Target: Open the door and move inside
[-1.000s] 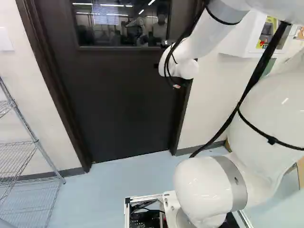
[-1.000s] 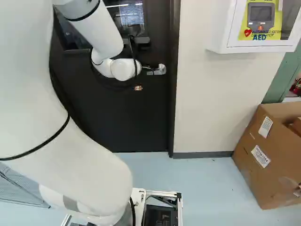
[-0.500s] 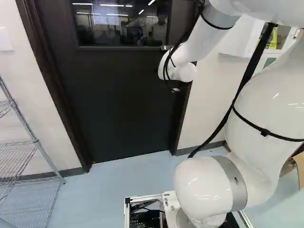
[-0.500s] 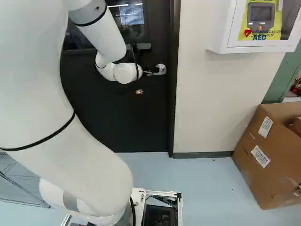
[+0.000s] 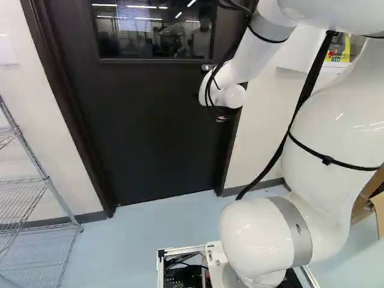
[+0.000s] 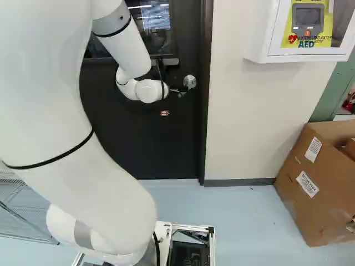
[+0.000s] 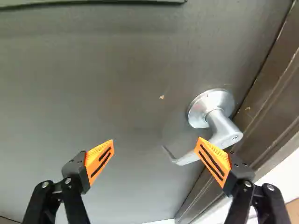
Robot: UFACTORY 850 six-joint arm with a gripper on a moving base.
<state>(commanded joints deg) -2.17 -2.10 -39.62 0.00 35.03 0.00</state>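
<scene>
We have the gripper (image 7: 156, 141) with fingers wide apart, holding nothing; one orange pad (image 7: 213, 159) overlaps the silver handle (image 7: 222, 127), contact unclear. Beyond the fingertips, the dark door (image 7: 126, 84) looks shut; a poorly seated pad could slip, letting the sloping handle spring back

Floor (image 5: 144, 240) Is Holding Up Rack (image 5: 50, 186) and Box (image 6: 313, 180)

The pale blue floor is supporting a wire rack at the left of the left base view. A brown cardboard box is standing at the right of the right base view.
</scene>
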